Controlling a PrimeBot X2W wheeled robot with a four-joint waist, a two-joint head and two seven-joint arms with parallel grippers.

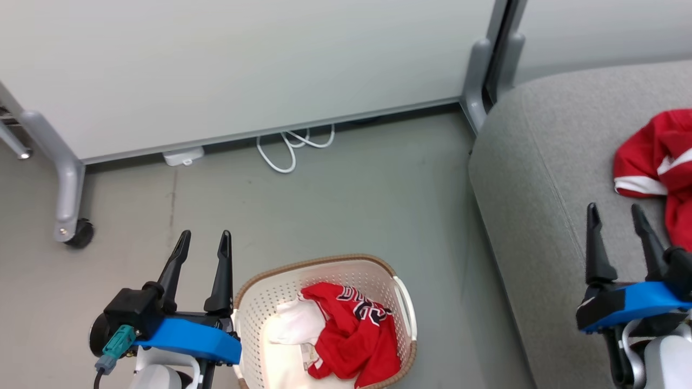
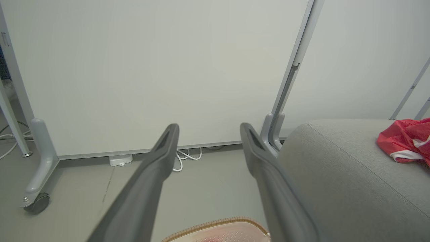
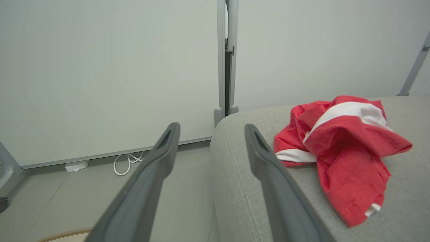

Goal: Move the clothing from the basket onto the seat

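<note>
**Basket left, seat right**

In the cream perforated plastic basket with a brown woven-look rim (image 1: 319, 263), on the grey floor (image 1: 351, 194) before us, lies a red lettered jersey (image 1: 357, 335), a white cloth (image 1: 297, 321) at its left. Our left gripper (image 1: 205, 235) sits just left of the basket. To its right stands the large grey fabric seat (image 1: 540, 178), bearing a red white-striped garment (image 1: 649, 156), our right gripper (image 1: 614, 208) above its near part.

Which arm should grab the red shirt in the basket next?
Probably the left. The left gripper is open right beside the basket, close to the red shirt inside. The right gripper, open too, is over the seat, farther from the basket.
</note>
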